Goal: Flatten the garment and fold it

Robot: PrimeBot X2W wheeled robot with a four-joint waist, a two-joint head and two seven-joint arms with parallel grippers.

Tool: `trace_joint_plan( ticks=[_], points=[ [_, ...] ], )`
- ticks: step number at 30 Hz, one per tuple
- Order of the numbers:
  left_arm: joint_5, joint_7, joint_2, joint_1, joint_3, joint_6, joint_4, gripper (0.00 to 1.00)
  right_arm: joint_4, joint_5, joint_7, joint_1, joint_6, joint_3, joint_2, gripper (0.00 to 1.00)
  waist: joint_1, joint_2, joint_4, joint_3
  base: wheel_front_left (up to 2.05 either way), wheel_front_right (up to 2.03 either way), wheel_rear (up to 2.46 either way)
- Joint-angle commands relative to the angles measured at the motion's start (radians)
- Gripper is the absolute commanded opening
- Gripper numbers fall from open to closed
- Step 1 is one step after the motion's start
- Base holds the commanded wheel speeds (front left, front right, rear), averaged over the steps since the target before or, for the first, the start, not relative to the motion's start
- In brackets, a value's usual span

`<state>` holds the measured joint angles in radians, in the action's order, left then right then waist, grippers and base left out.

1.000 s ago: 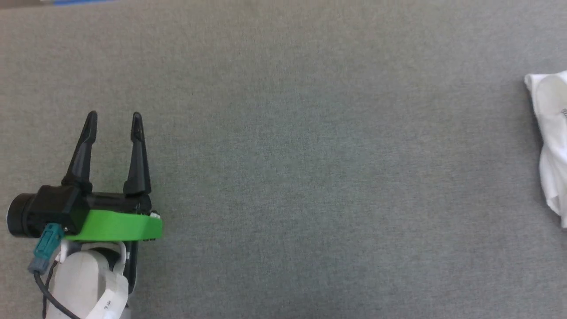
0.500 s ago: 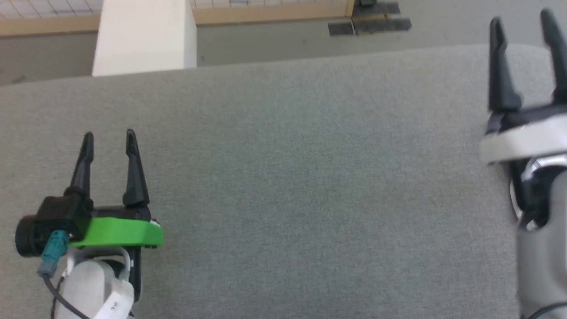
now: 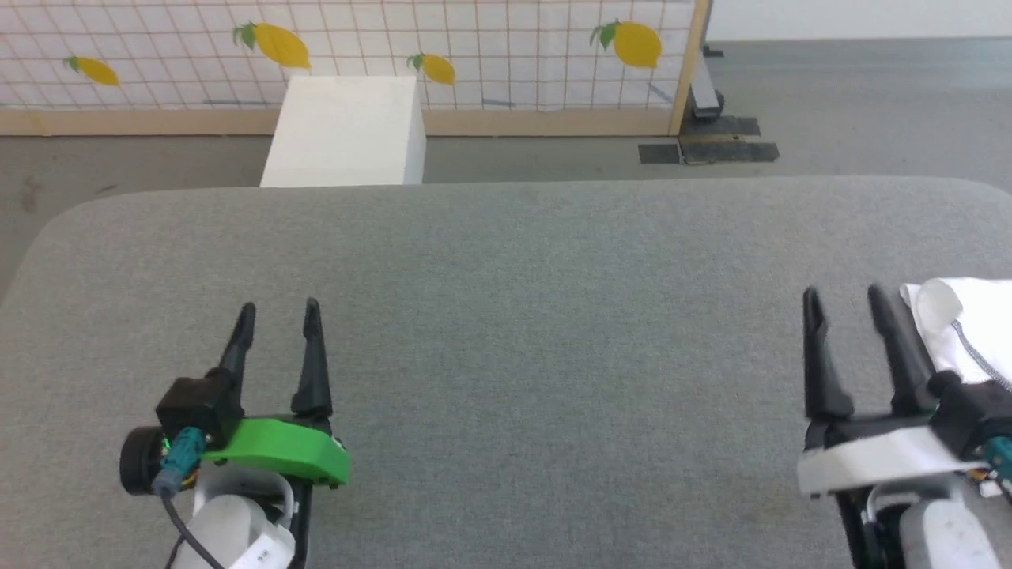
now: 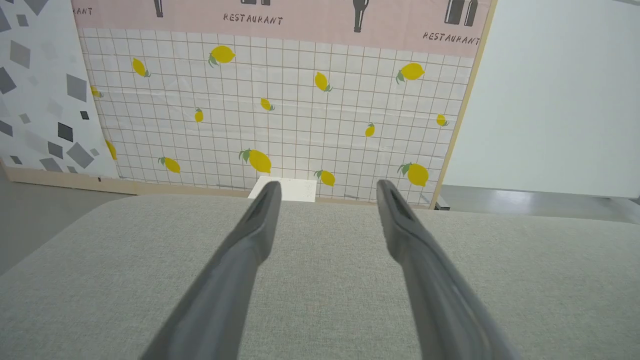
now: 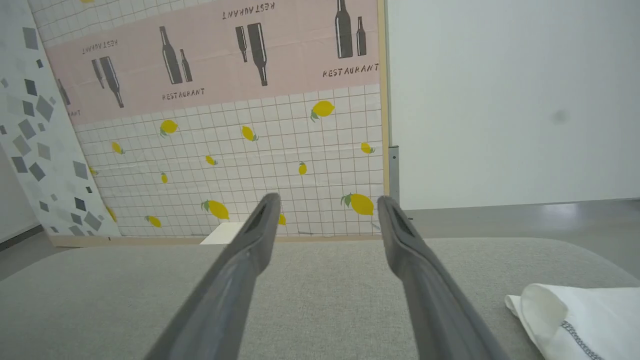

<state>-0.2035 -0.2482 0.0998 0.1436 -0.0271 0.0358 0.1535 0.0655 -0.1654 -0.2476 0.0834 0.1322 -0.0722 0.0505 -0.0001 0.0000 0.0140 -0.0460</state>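
- My left fingers (image 3: 311,324) hover over the near left part of the grey fabric-covered counter (image 3: 514,316), tips pointing away from me; they stand wide apart with nothing between them, as the left wrist view (image 4: 260,220) confirms.
- My right fingers (image 3: 814,332) hover over the near right part of the counter, likewise spread wide and empty (image 5: 400,240).
- The garment (image 3: 957,332), white with dark stitching along one hem, lies bunched at the counter's right edge, just to the right of my right fingers. The head view is blurred there, so contact cannot be settled, but the right wrist view shows the cloth (image 5: 590,315) apparently apart from them.
- Beyond the counter's far edge stand a white box (image 3: 348,126) and a lemon-patterned wall panel (image 3: 506,47).
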Motion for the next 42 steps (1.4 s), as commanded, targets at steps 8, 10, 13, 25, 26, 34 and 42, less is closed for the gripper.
trace_joint_plan(
  ticks=[8, 10, 13, 25, 26, 34, 42],
  points=[
    [0.016, -0.008, -0.013, -0.026, -0.038, -0.002, 0.082, 1.00, 0.069, -0.024, -0.013, -0.086, -0.002, 0.024, 0.000, 1.00, 0.0001, 0.0000, -0.023, 0.036, 0.00, 0.00, 0.00],
    [0.016, -0.010, -0.017, -0.028, -0.040, -0.011, 0.095, 1.00, 0.084, -0.022, -0.013, -0.092, -0.002, 0.029, 0.000, 1.00, 0.0001, 0.0000, -0.024, 0.037, 0.00, 0.00, 0.00],
    [0.012, -0.012, -0.022, -0.029, -0.040, -0.021, 0.110, 1.00, 0.101, -0.027, -0.005, -0.095, -0.002, 0.035, 0.000, 1.00, 0.0001, 0.0000, -0.023, 0.036, 0.00, 0.00, 0.00],
    [-0.005, 0.002, -0.031, -0.023, -0.046, -0.020, 0.124, 0.00, 0.105, -0.026, 0.003, -0.086, 0.000, 0.040, 0.000, 0.00, 0.0001, 0.0000, -0.025, 0.037, 0.00, 0.00, 0.00],
    [-0.003, 0.004, -0.031, -0.024, -0.045, -0.021, 0.121, 0.00, 0.103, -0.024, 0.005, -0.086, 0.000, 0.041, 0.000, 0.00, 0.0001, 0.0000, -0.025, 0.037, 0.00, 0.00, 0.00],
    [0.011, 0.020, -0.032, -0.032, -0.040, -0.022, 0.104, 0.00, 0.092, -0.012, 0.021, -0.086, 0.000, 0.043, 0.000, 0.00, 0.0001, 0.0000, -0.024, 0.038, 0.00, 0.00, 0.00],
    [0.024, 0.036, -0.033, -0.039, -0.036, -0.023, 0.086, 0.00, 0.081, 0.001, 0.036, -0.086, 0.000, 0.045, 0.000, 0.00, 0.0001, 0.0000, -0.023, 0.038, 0.00, 0.00, 0.00]
  ],
)
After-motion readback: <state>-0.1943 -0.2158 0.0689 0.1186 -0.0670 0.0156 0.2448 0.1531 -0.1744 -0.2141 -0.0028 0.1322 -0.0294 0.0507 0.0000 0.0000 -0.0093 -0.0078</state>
